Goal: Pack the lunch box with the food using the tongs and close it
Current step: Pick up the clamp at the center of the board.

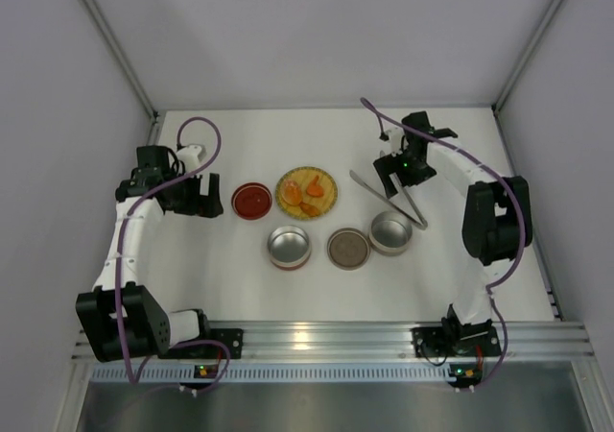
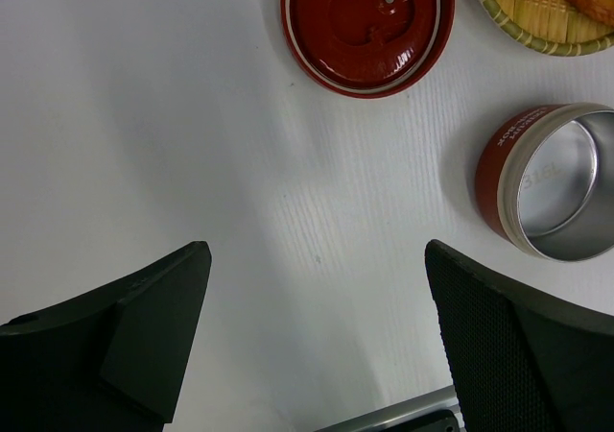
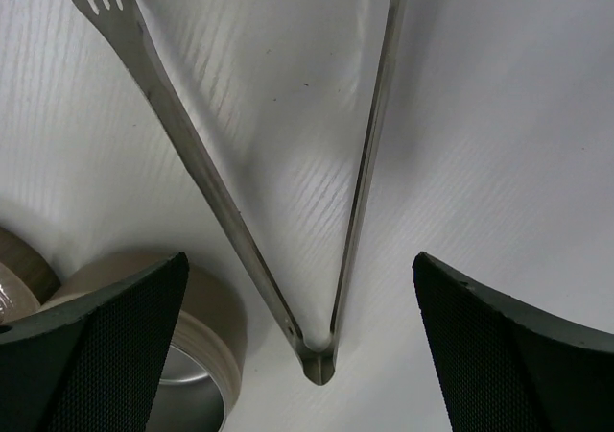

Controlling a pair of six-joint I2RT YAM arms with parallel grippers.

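my right gripper (image 3: 299, 259) hangs wide open and empty over the long slim silver metal tongs (image 3: 317, 357), flat on the white table (image 3: 499, 115). hinge between my fingers, arms running away. left gripper (image 2: 317, 250) open, well apart.

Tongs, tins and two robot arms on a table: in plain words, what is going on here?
The right gripper hangs open over the joined end of the tongs, which lie flat on the table, not yet gripped. The left gripper is open over bare table near the red lid and the red tin, holding nothing. The food sits on the woven plate. The red tin and the beige tin stand open and look empty, so packing has not begun.
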